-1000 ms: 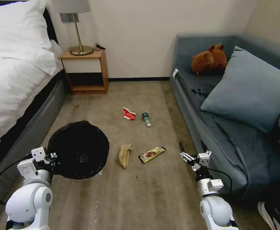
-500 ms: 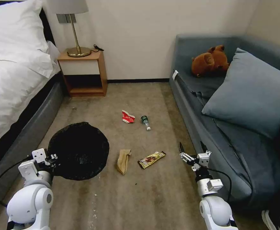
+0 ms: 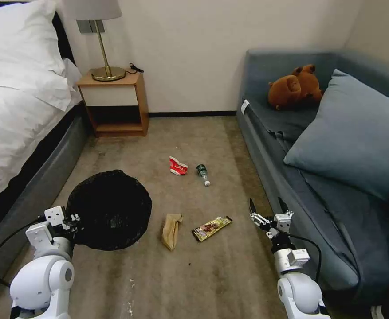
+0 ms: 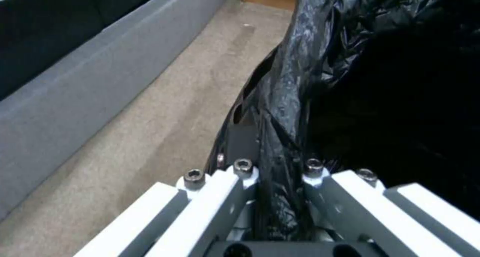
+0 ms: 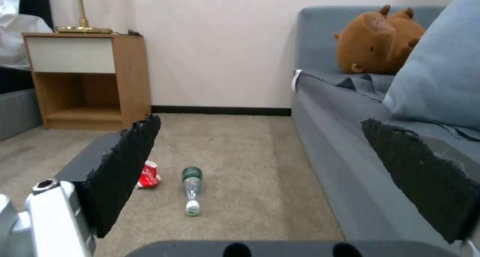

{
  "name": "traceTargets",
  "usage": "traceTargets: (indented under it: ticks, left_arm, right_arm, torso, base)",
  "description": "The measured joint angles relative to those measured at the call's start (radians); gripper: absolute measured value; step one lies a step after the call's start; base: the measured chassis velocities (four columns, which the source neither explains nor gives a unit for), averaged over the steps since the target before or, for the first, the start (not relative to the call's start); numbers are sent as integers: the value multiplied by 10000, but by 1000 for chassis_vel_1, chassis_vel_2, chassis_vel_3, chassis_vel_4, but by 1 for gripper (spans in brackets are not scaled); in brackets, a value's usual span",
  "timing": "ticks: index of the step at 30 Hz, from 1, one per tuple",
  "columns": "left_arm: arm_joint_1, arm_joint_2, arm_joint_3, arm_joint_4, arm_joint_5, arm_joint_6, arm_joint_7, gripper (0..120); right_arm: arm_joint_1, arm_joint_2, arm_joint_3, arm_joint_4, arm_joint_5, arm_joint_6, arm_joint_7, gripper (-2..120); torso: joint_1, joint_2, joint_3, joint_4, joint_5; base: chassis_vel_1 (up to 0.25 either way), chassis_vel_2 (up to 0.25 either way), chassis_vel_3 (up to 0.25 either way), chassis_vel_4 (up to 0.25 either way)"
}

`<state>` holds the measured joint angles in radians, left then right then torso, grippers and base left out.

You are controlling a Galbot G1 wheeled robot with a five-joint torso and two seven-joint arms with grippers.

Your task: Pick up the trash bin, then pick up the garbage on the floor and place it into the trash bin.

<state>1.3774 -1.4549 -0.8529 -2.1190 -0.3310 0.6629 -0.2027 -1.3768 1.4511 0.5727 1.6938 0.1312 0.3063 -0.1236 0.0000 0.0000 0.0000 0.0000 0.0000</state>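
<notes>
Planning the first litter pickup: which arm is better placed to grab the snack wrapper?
Probably the right. Its tool hangs open and empty above the floor beside the snack wrapper. The left tool is shut on the trash bin rim, so it is occupied.

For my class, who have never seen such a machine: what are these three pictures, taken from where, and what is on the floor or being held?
It is a wheeled robot with two arms. One picture looks down from its head; the others come from cameras on each wrist. The left end effector is clamped on the rim of a black-lined trash bin. The right end effector hangs open and empty beside the sofa. On the carpet lie a red-and-white carton, a small bottle, a tan paper bag and a snack wrapper.
</notes>
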Motion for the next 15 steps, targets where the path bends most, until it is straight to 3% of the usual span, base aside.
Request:
traceTargets:
  ticks: [15]
  left_arm:
    - [-73,-14,-13,145,55,-147,78,2]
  right_arm:
    - [5,-40,-45,-140,45,-26,-197,100]
  torso:
    - [0,0,0,-1,0]
  base:
    - [-78,64,70,-68]
